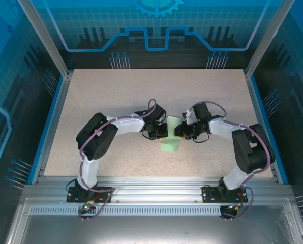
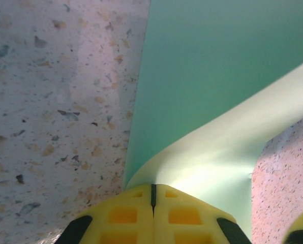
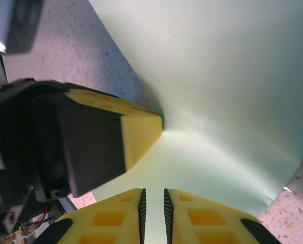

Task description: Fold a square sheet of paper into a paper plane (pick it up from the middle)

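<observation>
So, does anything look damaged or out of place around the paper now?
I see no tear and no spill. The mint-green sheet of paper is not flat. It bows up from the table where the left tool pinches it, which seems normal for folding.

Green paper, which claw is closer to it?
Neither, it's a tie: left claw pinches the paper at its left edge; right claw is over its face, fingers a sliver apart.
</observation>
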You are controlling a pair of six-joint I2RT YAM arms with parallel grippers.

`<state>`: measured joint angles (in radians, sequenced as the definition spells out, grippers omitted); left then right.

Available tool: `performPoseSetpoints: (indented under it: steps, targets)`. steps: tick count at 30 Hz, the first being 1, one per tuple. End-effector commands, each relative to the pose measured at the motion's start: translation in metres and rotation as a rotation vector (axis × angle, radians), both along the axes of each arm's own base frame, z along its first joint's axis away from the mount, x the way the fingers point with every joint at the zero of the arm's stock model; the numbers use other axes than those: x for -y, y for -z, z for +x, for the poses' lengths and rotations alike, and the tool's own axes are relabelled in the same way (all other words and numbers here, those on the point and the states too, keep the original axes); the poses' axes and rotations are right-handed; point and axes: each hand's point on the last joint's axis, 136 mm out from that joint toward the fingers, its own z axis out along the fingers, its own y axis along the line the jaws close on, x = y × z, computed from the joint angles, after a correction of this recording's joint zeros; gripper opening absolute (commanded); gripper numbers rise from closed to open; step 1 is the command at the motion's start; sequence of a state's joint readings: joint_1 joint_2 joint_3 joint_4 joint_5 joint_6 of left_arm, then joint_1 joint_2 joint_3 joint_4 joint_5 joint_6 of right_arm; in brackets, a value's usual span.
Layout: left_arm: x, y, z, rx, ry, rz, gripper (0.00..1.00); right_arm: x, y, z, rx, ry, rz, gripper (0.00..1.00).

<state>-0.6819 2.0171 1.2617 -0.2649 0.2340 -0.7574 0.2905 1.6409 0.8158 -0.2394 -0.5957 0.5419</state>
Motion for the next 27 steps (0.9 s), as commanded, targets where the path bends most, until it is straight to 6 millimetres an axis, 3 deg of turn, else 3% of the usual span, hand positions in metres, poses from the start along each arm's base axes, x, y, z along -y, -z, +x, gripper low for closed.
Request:
performPoseSetpoints:
  steps: [1, 9, 19, 27]
  targets:
    - [-0.007, 0.025, -0.015, -0.063, 0.027, 0.075, 0.0, 0.0, 0.025, -0.019, -0.081, -0.019, -0.007, 0.19]
    - [-0.007, 0.025, -0.016, -0.063, 0.032, 0.076, 0.0, 0.009, 0.054, -0.03, -0.141, -0.019, -0.071, 0.19]
    - [-0.008, 0.025, -0.017, -0.064, 0.033, 0.081, 0.0, -0.008, 0.006, -0.034, -0.045, -0.067, -0.012, 0.2]
    - [-0.006, 0.023, -0.016, -0.063, 0.035, 0.079, 0.0, -0.005, 0.04, -0.051, -0.105, -0.056, -0.069, 0.19]
